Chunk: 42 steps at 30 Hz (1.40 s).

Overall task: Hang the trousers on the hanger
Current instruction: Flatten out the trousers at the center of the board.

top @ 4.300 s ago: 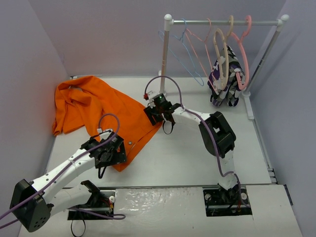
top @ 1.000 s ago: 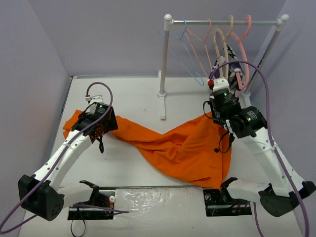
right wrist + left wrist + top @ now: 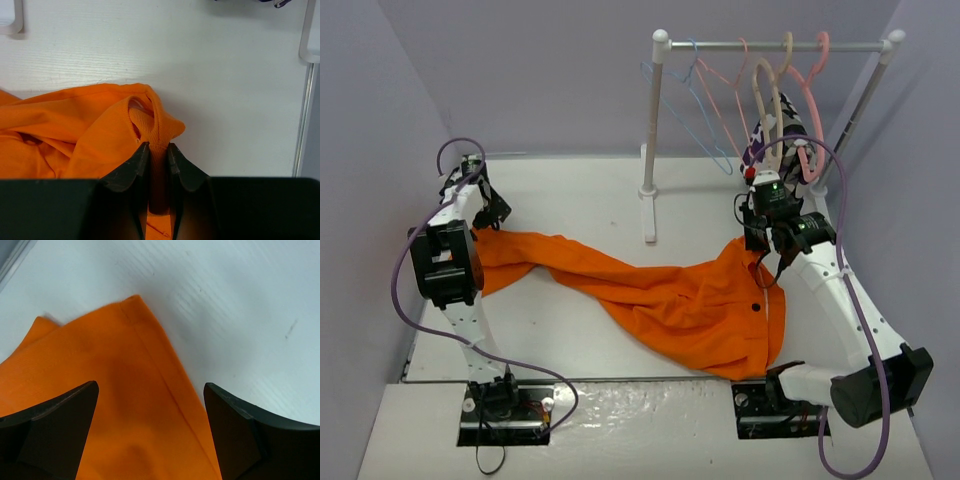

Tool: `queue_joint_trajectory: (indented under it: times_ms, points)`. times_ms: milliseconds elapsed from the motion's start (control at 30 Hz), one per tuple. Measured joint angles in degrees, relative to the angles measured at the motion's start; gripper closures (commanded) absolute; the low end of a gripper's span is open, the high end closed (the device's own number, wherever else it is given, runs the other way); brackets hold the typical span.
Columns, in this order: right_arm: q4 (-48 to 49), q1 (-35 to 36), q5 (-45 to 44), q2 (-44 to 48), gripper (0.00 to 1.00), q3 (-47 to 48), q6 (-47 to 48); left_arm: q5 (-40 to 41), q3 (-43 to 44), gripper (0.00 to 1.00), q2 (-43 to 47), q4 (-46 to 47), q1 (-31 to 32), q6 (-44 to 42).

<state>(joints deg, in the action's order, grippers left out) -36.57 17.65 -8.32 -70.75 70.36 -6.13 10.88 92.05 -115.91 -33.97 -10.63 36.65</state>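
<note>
The trousers [image 3: 660,295] lie stretched across the table [image 3: 580,190], from its left edge almost to its right edge. The right gripper [image 3: 158,146] is clamped on a fold of their cloth. The left gripper [image 3: 150,386] gapes over the leg end, holding nothing. The blue hanger [image 3: 690,105] hangs bare on the rail [image 3: 770,45] at the back, so I judge the hanging itself all left to do.

You see the trousers [image 3: 115,390] as matt orange cloth with a fine woven grain and one stitched seam. The table [image 3: 240,295] is white and matt, with thin lines in its surface. The left gripper [image 3: 151,385] has fingers [image 3: 55,430] of dark matt plastic. The hanger [image 3: 692,110] looks like thin, smooth, light-blue wire.
</note>
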Motion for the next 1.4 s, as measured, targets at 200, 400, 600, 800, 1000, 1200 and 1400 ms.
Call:
queue_joint_trajectory:
  times_ms: [200, 400, 600, 800, 1000, 1200, 1400]
  points:
    - [1.1, 0.0, 1.9, 1.8, 1.00, -1.5, 0.4, -0.1, 9.1, 0.22, -9.6, -1.6, -1.7, 0.3]
    - [2.1, 0.0, 3.0, 2.0, 1.00, -2.5, 0.6, 1.0, 15.0, 0.25, -14.2, -2.9, -2.3, 0.3]
    - [2.7, 0.0, 3.3, 1.9, 1.00, -2.8, 0.8, 1.6, 17.6, 0.37, -15.9, -3.9, -2.5, 0.5]
    - [3.0, 0.0, 3.3, 1.6, 1.00, -2.8, 0.8, 3.0, 17.7, 0.68, -16.0, -4.5, -2.6, 0.5]
    - [3.1, 0.0, 3.3, 1.5, 1.00, -2.8, 0.7, 4.7, 17.2, 1.00, -15.9, -4.7, -2.7, 0.3]
    - [3.1, 0.0, 2.7, 1.5, 1.00, -2.8, 0.7, 5.0, 17.1, 1.00, -15.7, -4.7, -2.8, -0.5]
    - [3.1, -1.1, -0.6, 1.8, 1.00, -2.8, 0.4, 5.0, 13.7, 1.00, -10.9, -5.6, -4.1, -2.0]
